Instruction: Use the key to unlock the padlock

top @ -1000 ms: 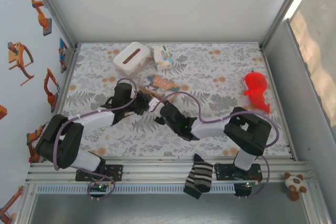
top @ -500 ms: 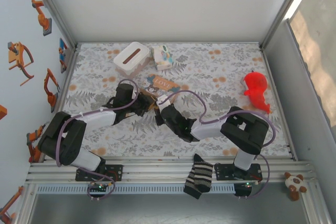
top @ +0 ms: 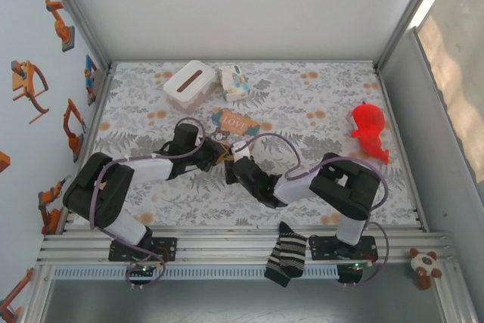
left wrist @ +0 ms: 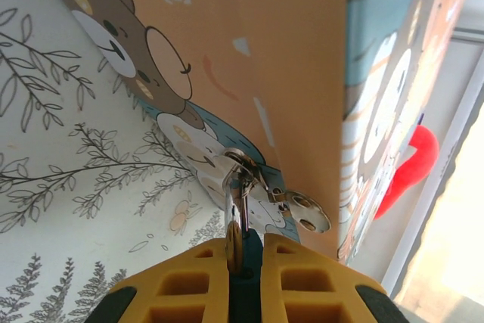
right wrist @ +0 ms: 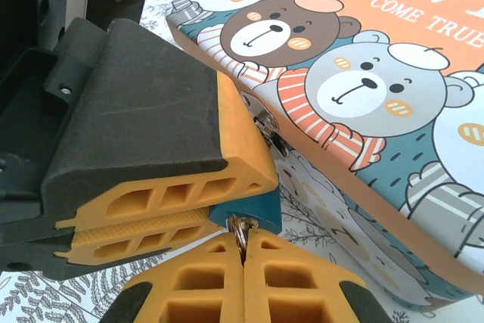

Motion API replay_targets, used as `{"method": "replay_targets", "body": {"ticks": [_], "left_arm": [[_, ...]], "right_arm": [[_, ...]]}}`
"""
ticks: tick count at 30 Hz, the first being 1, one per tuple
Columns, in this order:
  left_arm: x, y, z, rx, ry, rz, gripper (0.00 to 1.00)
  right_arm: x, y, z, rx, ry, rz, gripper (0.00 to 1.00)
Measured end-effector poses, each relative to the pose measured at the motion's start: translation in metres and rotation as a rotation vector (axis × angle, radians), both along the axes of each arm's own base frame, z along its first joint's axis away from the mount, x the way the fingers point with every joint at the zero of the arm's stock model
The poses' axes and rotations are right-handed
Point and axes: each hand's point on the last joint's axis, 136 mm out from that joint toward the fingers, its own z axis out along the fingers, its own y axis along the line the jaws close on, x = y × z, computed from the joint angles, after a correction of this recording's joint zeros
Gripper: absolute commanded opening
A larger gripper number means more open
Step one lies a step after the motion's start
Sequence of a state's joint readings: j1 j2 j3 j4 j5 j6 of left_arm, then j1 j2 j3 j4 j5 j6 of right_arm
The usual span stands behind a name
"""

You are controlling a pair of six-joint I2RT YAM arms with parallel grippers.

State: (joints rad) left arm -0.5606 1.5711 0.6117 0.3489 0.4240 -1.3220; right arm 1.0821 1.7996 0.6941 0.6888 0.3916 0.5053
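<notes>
Two pinches — left gripper (left wrist: 243, 253) on padlock (right wrist: 255, 215), right gripper (right wrist: 242, 253) on key (right wrist: 240, 231); box (right wrist: 423, 58) reads "LOVE".

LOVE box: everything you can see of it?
The LOVE box is a flat rectangular case, apparently printed card or tin: cartoon bears on orange and teal, white "LOVE COME TRUE" lettering. It lies flat on the fern-print table, near its middle, lid apparently closed. A silver clasp sits on its near side; a metal loop runs from there into the left gripper, shut on the teal padlock beside the box.
</notes>
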Motion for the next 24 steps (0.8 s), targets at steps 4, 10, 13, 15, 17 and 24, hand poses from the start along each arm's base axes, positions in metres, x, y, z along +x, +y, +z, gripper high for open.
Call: {"method": "replay_targets", "body": {"ticks": [4, 10, 13, 15, 17, 24], "left_arm": [[0.000, -0.003, -0.003, 0.000, -0.003, -0.006, 0.00], [0.002, -0.008, -0.005, -0.007, -0.020, -0.014, 0.00], [0.003, -0.011, -0.005, -0.013, -0.029, -0.020, 0.04], [0.003, -0.012, -0.005, -0.016, -0.033, -0.020, 0.09], [0.003, -0.012, -0.005, -0.017, -0.034, -0.021, 0.13], [0.003, -0.009, 0.002, -0.005, -0.053, -0.022, 0.34]], "right_arm": [[0.000, -0.002, -0.003, 0.025, 0.009, -0.033, 0.00], [0.001, -0.007, -0.006, 0.044, 0.017, -0.071, 0.00], [0.002, -0.009, -0.006, 0.046, 0.016, -0.084, 0.00], [0.003, -0.011, -0.006, 0.045, 0.015, -0.090, 0.00], [0.003, -0.011, -0.006, 0.049, 0.016, -0.093, 0.00], [0.002, -0.011, -0.005, 0.097, 0.028, -0.110, 0.00]]}}
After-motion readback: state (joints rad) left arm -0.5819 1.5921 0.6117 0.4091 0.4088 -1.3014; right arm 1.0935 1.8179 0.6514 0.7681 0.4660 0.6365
